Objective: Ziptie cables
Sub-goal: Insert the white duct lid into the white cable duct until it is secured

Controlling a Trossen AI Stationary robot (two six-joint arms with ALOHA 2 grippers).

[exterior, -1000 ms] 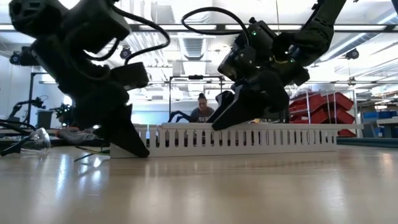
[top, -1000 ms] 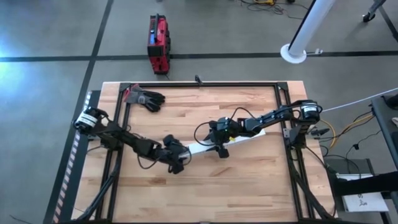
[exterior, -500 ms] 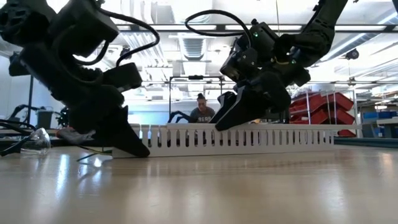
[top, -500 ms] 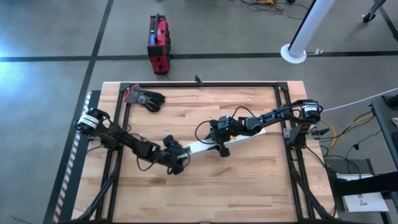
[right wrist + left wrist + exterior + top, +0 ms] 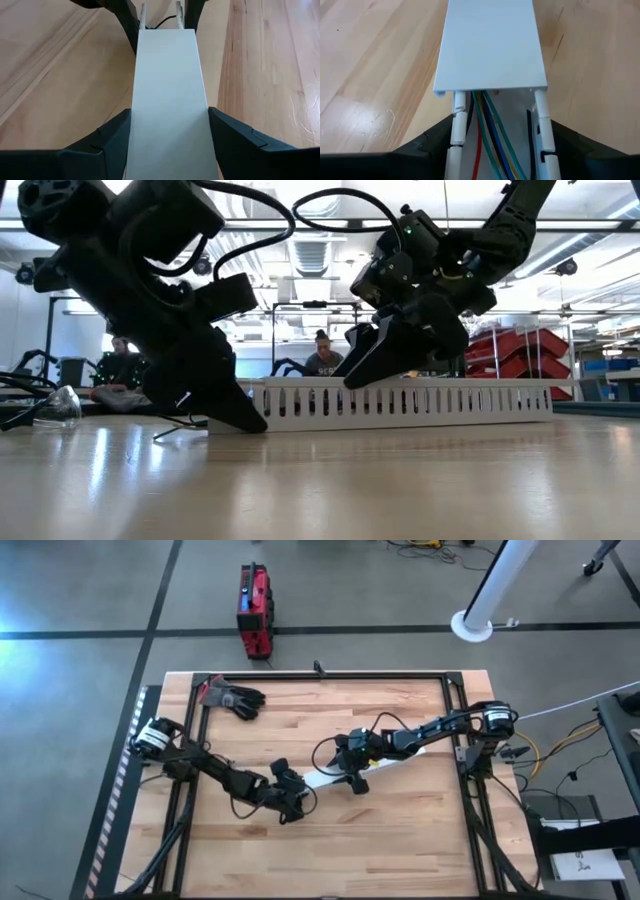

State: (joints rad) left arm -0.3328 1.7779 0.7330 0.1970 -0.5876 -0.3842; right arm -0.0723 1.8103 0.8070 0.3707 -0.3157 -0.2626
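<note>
Your left gripper (image 5: 291, 805) is down at the near-left end of the white slotted channel (image 5: 400, 404), tips low at the tabletop (image 5: 400, 830). In the left wrist view its fingers (image 5: 422, 145) are spread wide, one on each side of the channel's open end, and they're clamped on its side walls. The cables (image 5: 492, 142) are right there between them: thin green, blue, yellow and red wires running along inside the channel and disappearing under the flat white lid (image 5: 490, 45), which covers the rest of the channel from that point on.

Your right gripper (image 5: 352, 778) is further along the same channel, toward the middle of the table. From its wrist camera the fingers (image 5: 105, 142) are also apart, straddling the lid (image 5: 170, 100), with a dark finger showing on either side of the white strip. You can't tell if they're actually touching its edges.

Off in the far-left corner of the table there's a black glove (image 5: 238, 698) lying by the frame. In the low view a person (image 5: 322, 358) sits in the room behind the channel.
</note>
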